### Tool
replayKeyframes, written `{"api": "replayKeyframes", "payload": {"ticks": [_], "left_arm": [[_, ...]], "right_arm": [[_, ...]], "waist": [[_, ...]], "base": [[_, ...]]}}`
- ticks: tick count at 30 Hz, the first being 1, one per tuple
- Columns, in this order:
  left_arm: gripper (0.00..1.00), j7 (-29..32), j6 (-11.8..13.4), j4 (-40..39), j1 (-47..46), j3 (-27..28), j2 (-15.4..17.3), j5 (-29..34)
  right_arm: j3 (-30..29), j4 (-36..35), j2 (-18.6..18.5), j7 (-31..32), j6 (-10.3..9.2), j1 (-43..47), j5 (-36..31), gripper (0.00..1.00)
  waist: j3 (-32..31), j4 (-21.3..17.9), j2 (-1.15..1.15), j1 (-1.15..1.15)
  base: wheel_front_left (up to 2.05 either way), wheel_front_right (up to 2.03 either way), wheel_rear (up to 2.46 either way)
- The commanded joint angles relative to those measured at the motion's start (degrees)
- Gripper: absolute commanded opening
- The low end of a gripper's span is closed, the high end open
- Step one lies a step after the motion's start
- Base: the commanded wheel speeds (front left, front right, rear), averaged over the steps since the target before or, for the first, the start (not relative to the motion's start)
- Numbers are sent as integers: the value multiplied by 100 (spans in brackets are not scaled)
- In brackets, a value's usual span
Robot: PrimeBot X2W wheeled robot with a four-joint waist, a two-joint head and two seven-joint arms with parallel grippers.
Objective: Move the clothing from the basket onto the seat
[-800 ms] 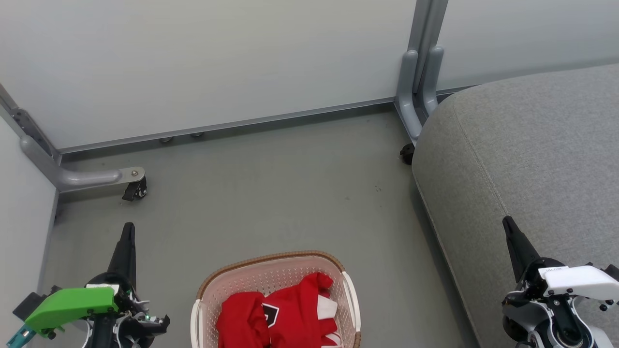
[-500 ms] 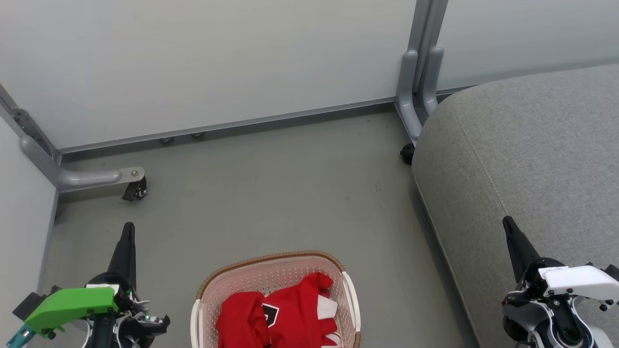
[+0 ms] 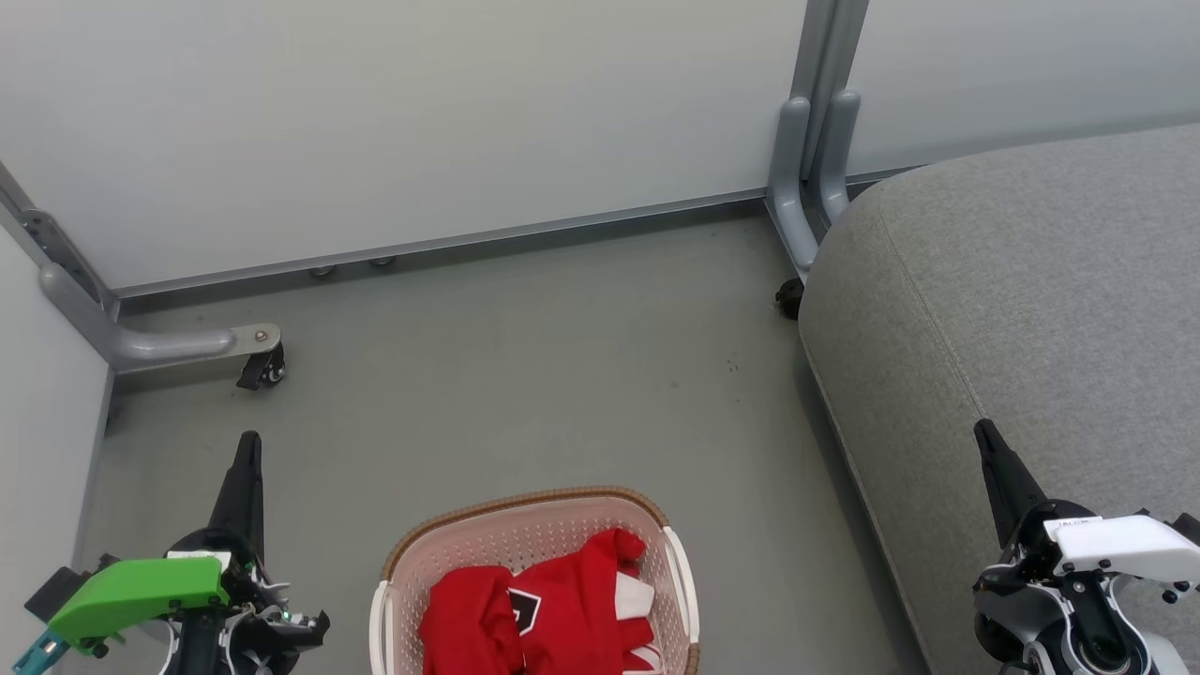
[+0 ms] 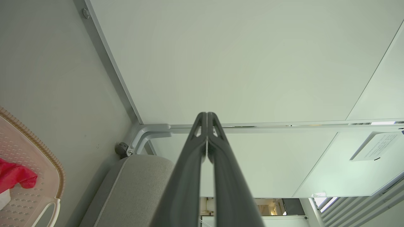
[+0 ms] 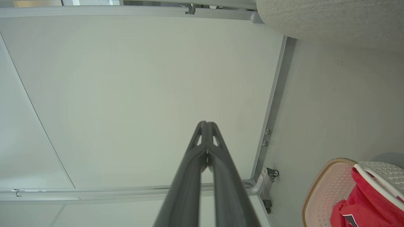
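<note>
Nothing has moved since the earlier frames: left of the basket (image 3: 525,498) the left gripper (image 3: 248,452) hangs clenched and empty, the red clothing (image 3: 553,609) lies heaped inside the basket, and right of it the right gripper (image 3: 990,446), likewise clenched and empty, hovers over the grey seat (image 3: 1031,309).

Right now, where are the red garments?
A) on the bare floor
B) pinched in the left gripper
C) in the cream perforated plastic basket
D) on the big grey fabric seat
C: the red fabric garments lie bunched inside the cream-white perforated plastic basket with the brown braided rim, while the left gripper is shut on nothing beside it.
</note>
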Motion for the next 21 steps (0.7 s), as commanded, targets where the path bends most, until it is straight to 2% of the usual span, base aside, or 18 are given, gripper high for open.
{"api": "replayKeyframes", "payload": {"ticks": [1,14,15,21], "left_arm": [[0,22,-26,-10,-62,9,2,-16],[0,22,-26,-10,-62,9,2,-16],[100,-1,0,-1,0,0,0,1],[100,-71,6,132,123,-40,-37,40]], "right_arm": [[-14,11,-34,14,0,-49,23,0],[-14,11,-34,14,0,-49,23,0],[0,0,0,-1,0,0,-1,100],[54,153,59,-67,-1,135,-58,100]], "waist": [[0,0,48,0],[0,0,48,0],[0,0,0,0],[4,2,1,0]], "base": [[0,0,0],[0,0,0],[0,0,0],[0,0,0]]}}
